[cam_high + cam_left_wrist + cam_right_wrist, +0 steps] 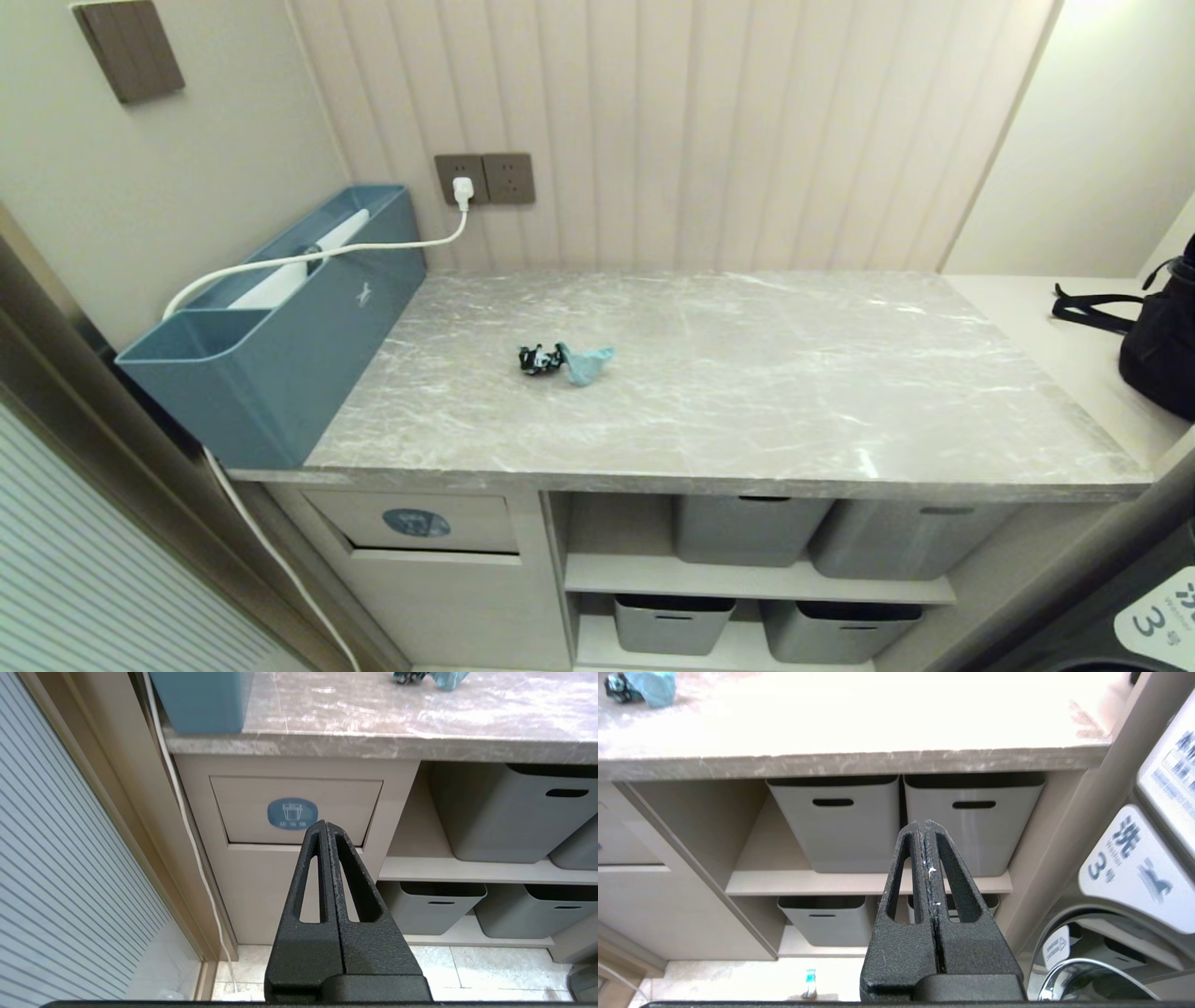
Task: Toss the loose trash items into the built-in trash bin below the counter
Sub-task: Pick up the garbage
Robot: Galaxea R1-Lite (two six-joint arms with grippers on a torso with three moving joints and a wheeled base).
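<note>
On the grey marble-look counter [747, 373] lie two trash scraps side by side: a black wrapper [537, 358] with teal-white print and a pale teal wad [586, 362]. A thin teal-and-white strip wrapper [810, 983] lies on the floor in front of the shelves. The built-in trash bin [415, 523] is the beige flap with a blue oval sticker [292, 814] below the counter's left end. My left gripper [325, 823] hangs shut and empty in front of that flap. Shut and empty too, my right gripper [923, 822] faces the grey tubs. Neither arm shows in the head view.
A large teal-blue box [280, 317] with a white cable [317, 254] stands on the counter's left end. Several grey tubs [747, 527] fill the shelves under the counter. A black bag [1162, 341] sits at the right, and a washing machine [1134, 896] stands beside the shelves.
</note>
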